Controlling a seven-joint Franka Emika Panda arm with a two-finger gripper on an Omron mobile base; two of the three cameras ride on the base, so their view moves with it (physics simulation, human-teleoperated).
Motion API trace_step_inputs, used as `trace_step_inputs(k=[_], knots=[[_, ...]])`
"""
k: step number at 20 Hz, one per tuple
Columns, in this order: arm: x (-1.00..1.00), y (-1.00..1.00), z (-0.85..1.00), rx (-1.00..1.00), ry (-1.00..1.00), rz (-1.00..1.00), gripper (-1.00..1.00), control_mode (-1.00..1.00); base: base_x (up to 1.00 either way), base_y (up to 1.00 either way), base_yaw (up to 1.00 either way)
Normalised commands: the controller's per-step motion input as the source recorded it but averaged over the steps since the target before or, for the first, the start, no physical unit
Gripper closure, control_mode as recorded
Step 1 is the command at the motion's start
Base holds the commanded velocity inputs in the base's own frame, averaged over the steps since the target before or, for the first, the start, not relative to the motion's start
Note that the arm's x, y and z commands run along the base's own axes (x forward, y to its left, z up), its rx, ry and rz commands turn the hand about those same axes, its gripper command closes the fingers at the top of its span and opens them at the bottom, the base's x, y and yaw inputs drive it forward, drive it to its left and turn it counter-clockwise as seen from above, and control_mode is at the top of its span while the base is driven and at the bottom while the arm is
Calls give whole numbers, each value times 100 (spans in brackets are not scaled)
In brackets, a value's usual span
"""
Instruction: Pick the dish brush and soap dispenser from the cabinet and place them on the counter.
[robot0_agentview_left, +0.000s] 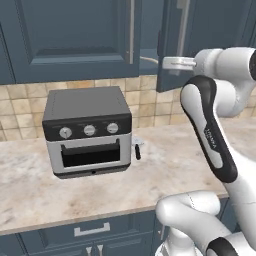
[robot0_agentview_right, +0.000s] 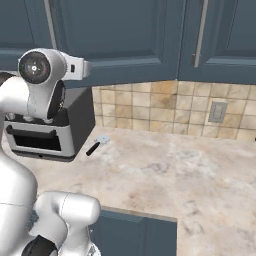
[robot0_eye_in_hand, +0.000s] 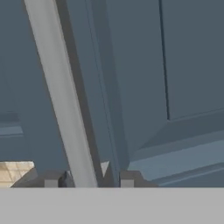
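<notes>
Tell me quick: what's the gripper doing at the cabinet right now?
Gripper: jaws partly open, straddling the cabinet door's silver bar handle; a firm clamp on it cannot be told.

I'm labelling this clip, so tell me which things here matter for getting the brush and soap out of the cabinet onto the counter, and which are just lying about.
Part of the job:
cabinet, one door swung partly open
door's silver bar handle, between the gripper fingertips
counter

Just lying about:
toaster oven
small white item with a black handle, lying beside the oven
wall outlet
</notes>
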Motion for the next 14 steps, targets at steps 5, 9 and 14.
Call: trace_step_inputs(k=[5,9,14], knots=[[-47,-22,-2,-3,9,27,100,-100,0,0,0],[-52,-19,0,-4,7,31,100,-100,0,0,0],[-60,-27,0,-1,4,29,100,-100,0,0,0]])
